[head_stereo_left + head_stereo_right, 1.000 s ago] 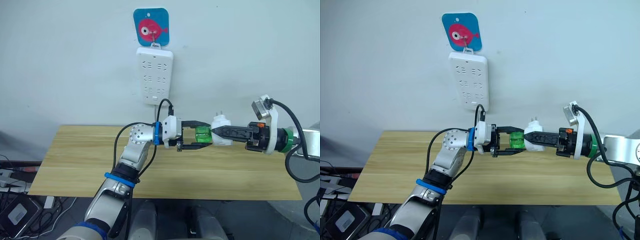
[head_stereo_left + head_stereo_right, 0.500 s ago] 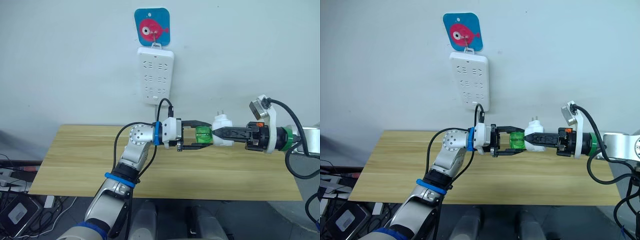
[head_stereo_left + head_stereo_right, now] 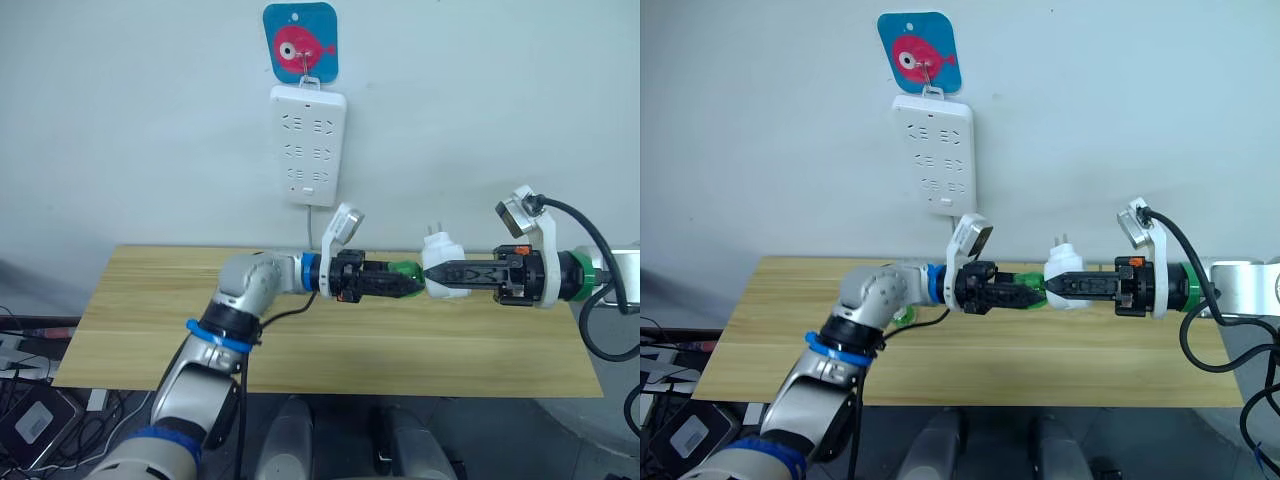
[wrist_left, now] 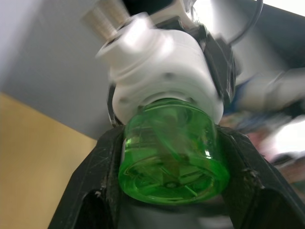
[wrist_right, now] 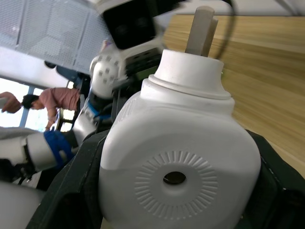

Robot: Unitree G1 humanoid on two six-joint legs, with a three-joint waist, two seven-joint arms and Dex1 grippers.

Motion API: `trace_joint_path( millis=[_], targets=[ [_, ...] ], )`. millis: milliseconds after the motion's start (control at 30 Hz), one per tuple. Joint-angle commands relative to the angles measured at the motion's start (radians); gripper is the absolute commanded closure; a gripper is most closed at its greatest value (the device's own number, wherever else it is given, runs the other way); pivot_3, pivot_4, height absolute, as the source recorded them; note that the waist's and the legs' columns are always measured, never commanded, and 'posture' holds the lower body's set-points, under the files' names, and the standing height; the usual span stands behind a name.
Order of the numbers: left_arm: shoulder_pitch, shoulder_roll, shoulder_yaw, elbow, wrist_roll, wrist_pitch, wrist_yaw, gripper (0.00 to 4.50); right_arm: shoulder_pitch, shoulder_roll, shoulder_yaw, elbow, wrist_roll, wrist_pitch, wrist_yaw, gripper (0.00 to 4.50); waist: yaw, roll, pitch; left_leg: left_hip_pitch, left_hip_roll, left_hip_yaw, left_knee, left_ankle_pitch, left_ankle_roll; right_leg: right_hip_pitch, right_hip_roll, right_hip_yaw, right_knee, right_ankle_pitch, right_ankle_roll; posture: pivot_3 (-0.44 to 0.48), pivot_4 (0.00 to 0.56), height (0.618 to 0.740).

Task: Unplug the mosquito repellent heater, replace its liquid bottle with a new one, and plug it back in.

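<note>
- Above the worktop (image 3: 330,345), the heater (image 3: 440,268) is held in mid-air, pinched by the right end effector (image 3: 437,276), with its prongs pointing up.
- A green bottle (image 3: 403,276) is seated in the heater's end and is pinched by the left end effector (image 3: 405,283).
- On the wall behind, a power strip (image 3: 307,145) is hung under a fish hook (image 3: 300,41).

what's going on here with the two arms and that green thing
The robot holds the white mosquito repellent heater in its right hand above the wooden table, unplugged from the wall power strip. Its left hand grips the green liquid bottle, which sits in the heater's base.
</note>
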Motion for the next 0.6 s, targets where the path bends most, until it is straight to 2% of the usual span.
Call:
trace_joint_path(
  millis=[33,100,267,400,467,600],
  targets=[
    [-0.030,-0.013,0.049,0.126,-0.025,0.133,0.032,2.22,-0.008,-0.027,-0.011,-0.037,-0.002,0.004,0.035,1.35,-0.001,0.000,0.000,0.000,0.000,0.000,0.000,0.000,0.000,0.000,-0.001,0.000,0.000,0.000,0.000,0.259,0.246,0.740],
    [-0.044,-0.022,0.055,0.154,-0.035,0.170,0.023,1.50,-0.008,-0.028,-0.009,-0.037,-0.007,0.000,0.040,1.35,-0.001,-0.001,0.000,0.000,0.000,0.001,0.000,0.000,0.000,0.000,-0.001,0.000,0.000,0.000,-0.001,0.251,0.247,0.740],
    [-0.052,-0.043,0.082,0.151,-0.062,0.233,0.018,0.05,0.001,-0.033,-0.013,-0.041,-0.001,-0.016,0.039,1.35,-0.001,-0.001,0.001,-0.001,0.001,0.001,-0.001,0.000,0.000,-0.001,-0.001,-0.001,0.001,0.002,-0.003,0.239,0.245,0.740],
    [-0.056,-0.024,0.111,0.164,-0.016,0.145,0.026,0.02,0.010,-0.039,-0.020,-0.040,0.002,-0.020,0.043,1.35,-0.002,-0.001,0.001,-0.001,0.001,0.002,-0.001,0.000,-0.001,-0.001,-0.002,-0.001,0.000,0.001,-0.003,0.237,0.242,0.740],
    [-0.069,0.011,0.138,0.171,0.020,0.049,0.013,0.02,0.024,-0.045,-0.027,-0.039,0.001,-0.022,0.044,1.35,-0.002,-0.001,0.001,-0.001,0.000,0.002,-0.001,0.000,-0.001,-0.001,-0.002,0.000,0.001,0.001,-0.002,0.235,0.241,0.740],
    [0.001,0.105,0.081,0.000,0.186,-0.345,-0.103,0.02,0.047,-0.055,-0.047,-0.018,-0.023,-0.028,0.058,1.35,-0.006,0.000,0.001,0.000,0.001,0.003,-0.001,0.000,-0.001,-0.001,-0.002,0.000,0.000,0.002,-0.003,0.240,0.240,0.740]
  ],
)
